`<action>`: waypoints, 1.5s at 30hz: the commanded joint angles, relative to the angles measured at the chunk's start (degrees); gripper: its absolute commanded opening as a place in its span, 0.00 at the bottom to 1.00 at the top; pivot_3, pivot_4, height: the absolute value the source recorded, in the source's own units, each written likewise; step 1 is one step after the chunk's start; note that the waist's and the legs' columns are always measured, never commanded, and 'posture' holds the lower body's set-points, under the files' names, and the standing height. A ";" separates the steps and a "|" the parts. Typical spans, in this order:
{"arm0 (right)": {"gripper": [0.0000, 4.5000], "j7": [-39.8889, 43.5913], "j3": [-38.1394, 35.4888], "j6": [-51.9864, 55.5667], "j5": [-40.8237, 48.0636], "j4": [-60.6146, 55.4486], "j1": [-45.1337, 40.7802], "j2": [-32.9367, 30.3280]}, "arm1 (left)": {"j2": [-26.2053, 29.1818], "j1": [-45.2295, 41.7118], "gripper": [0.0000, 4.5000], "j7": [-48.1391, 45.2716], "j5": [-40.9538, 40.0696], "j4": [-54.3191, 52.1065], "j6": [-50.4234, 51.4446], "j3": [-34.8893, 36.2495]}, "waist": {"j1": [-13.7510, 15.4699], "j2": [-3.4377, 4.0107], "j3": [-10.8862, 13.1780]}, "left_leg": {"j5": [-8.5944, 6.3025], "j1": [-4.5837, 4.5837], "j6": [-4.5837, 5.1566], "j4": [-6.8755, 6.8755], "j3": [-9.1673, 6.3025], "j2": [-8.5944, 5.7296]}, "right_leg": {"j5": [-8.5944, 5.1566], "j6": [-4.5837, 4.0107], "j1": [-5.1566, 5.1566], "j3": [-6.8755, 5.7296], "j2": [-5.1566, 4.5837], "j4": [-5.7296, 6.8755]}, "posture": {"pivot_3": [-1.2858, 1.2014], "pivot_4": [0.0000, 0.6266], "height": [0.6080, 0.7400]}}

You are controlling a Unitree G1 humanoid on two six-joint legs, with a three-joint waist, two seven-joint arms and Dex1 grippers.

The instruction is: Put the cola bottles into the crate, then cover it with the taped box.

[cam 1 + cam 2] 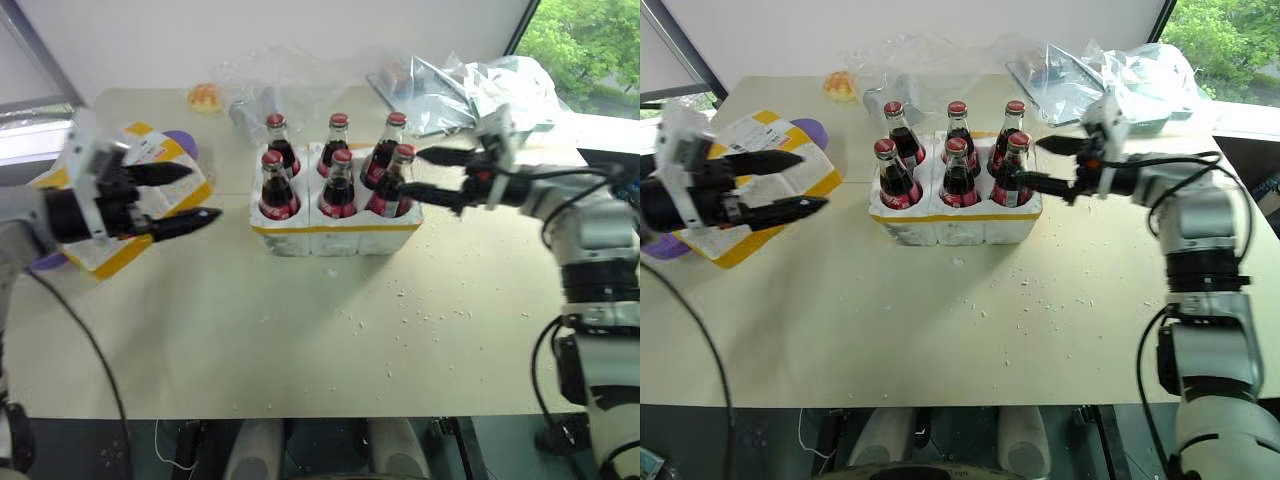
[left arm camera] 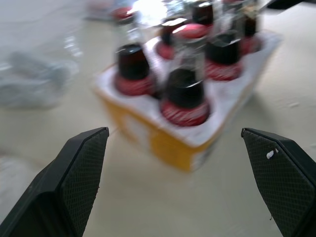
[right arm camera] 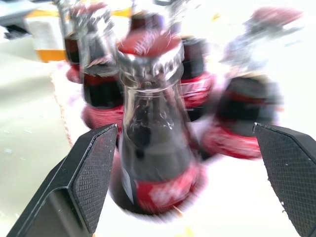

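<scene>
- Left eye view is showing all six cola bottles (image 1: 338,170) standing upright in the wells of the crate (image 1: 335,236), two rows of three, so by my reading the loading step is looking finished and the covering step is coming up.
- The taped box (image 1: 140,205) is lying flat on the table (image 1: 300,340) at the robot's left, well apart from the crate, its long axis running slantwise from near-left to far-right.
- The left gripper (image 1: 185,192) is hanging over the box's crate-side edge with its fingers spread wide and holding nothing; it is pointing across toward the crate, so the box is sitting under and behind the fingertips, not ahead of them.
- The right gripper (image 1: 432,172) is hanging wide, empty, straddling the near-right bottle without touching it, as far as I can tell.
- The left arm is clearly the nearer one to the box; the right is sitting on the far side of the crate from it.
- To cover, the box is needing to travel rightward and settle over the caps, long axis matched to the crate's.
</scene>
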 commanded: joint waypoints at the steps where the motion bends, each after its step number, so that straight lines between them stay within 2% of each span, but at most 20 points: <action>1: 0.99 2.50 -5.58 0.70 2.82 -4.44 2.04 -5.43 | 3.34 11.72 1.00 5.16 14.37 -0.24 -7.33 7.68 | -0.08 0.01 0.00 | 0.00 0.02 0.00 -0.04 0.02 0.01 | 0.00 -0.01 0.00 0.01 -0.01 0.00 | 0.52 0.24 0.98; 5: 0.99 5.30 -9.08 7.00 7.47 -7.95 4.44 -9.90 | 1.27 20.90 1.00 10.49 22.15 -0.01 -10.59 12.28 | -0.09 0.01 0.00 | -0.01 0.11 0.00 -0.12 0.09 0.05 | -0.05 -0.09 0.00 0.05 0.00 -0.01 | 0.52 0.24 0.98; 10: 0.99 5.51 -11.89 10.79 11.51 -16.42 9.10 -11.84 | -0.54 29.20 1.00 14.89 31.07 -0.24 -15.08 13.62 | -0.03 0.02 -0.01 | -0.02 0.13 -0.02 -0.05 0.14 0.06 | -0.12 -0.24 0.02 0.09 -0.03 -0.04 | 0.52 0.24 0.98; 15: 0.99 8.71 -14.80 15.86 18.20 -25.19 15.15 -14.53 | -0.09 35.14 1.00 20.95 42.21 5.37 -22.60 9.86 | 0.24 0.01 -0.01 | -0.03 0.10 0.00 -0.11 0.16 0.06 | -0.11 -0.23 -0.01 0.09 -0.07 -0.05 | 0.52 0.24 0.98; 21: 0.99 5.95 -15.95 18.29 21.03 -27.51 14.71 -14.47 | -0.28 31.01 1.00 29.05 49.89 16.50 -31.00 1.91 | 0.32 -0.01 -0.04 | -0.04 0.10 -0.01 0.01 0.22 0.06 | -0.09 -0.32 0.01 0.09 -0.14 -0.09 | 0.52 0.24 0.98; 35: 0.99 3.45 -15.98 19.43 23.63 -27.33 12.95 -14.80 | -3.47 16.63 1.00 43.49 57.86 39.50 -44.72 -12.22 | 0.29 -0.03 -0.05 | -0.04 0.06 -0.01 0.00 0.23 0.05 | 0.06 -0.06 -0.05 0.08 -0.14 -0.04 | 0.52 0.24 0.98; 42: 0.99 2.83 -15.79 19.49 23.95 -27.25 12.75 -14.49 | -3.04 9.70 1.00 46.61 59.99 49.06 -49.45 -17.39 | 0.36 -0.05 -0.07 | -0.03 0.07 -0.01 0.01 0.23 0.04 | 0.07 -0.05 -0.04 0.07 -0.14 0.01 | 0.52 0.24 0.98; 45: 1.00 2.45 -15.79 19.41 24.09 -27.58 13.11 -14.26 | -2.87 7.96 0.82 46.87 60.19 51.28 -51.08 -18.59 | 0.37 -0.05 -0.07 | -0.03 0.07 0.00 0.01 0.23 0.03 | 0.08 -0.04 -0.04 0.07 -0.14 0.02 | 0.52 0.24 0.98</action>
